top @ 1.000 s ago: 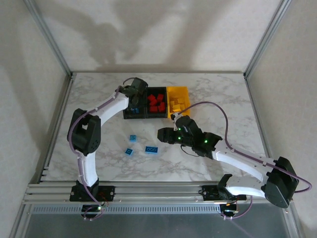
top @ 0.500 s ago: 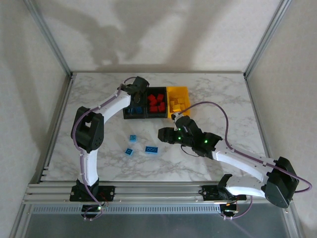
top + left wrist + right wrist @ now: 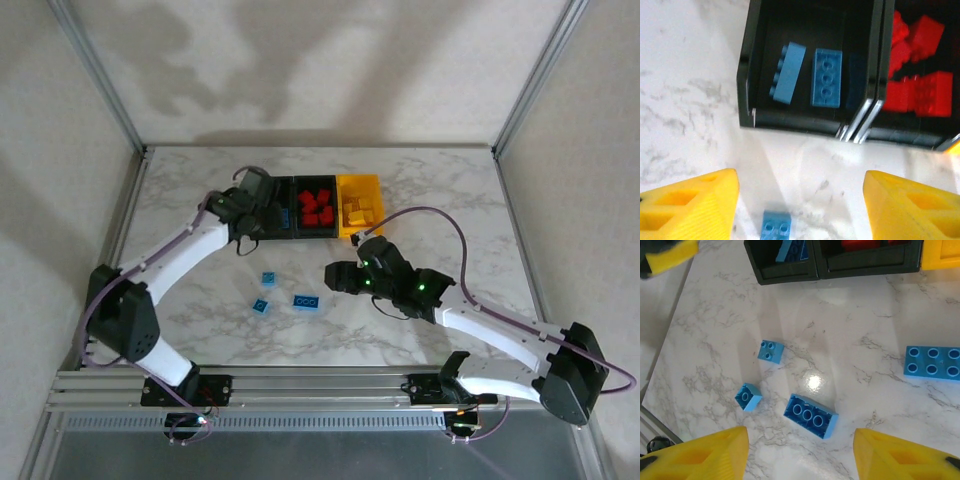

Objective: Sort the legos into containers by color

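Three joined containers stand at the back: a black bin [image 3: 286,232] with blue legos [image 3: 826,77], a black bin [image 3: 316,234] with red legos [image 3: 317,208], and a yellow bin [image 3: 358,184] with yellow legos [image 3: 362,209]. My left gripper [image 3: 250,224] hangs open and empty just in front of the blue bin, above one small blue brick [image 3: 775,227]. Three blue legos lie on the marble: a small one [image 3: 771,351], a tipped single-stud one [image 3: 748,396] and an upside-down long one [image 3: 810,416]. My right gripper [image 3: 800,455] is open above the long one. Another blue plate [image 3: 932,361] lies to its right.
The marble table [image 3: 450,200] has free room on the right and far left. Metal frame posts [image 3: 100,75] rise at the back corners, and a rail [image 3: 300,385] runs along the near edge. The right arm's cable [image 3: 440,215] loops over the table beside the yellow bin.
My left gripper has opened and drawn back from over the blue bin toward the near left. My right gripper has shifted slightly right and opened a little wider.
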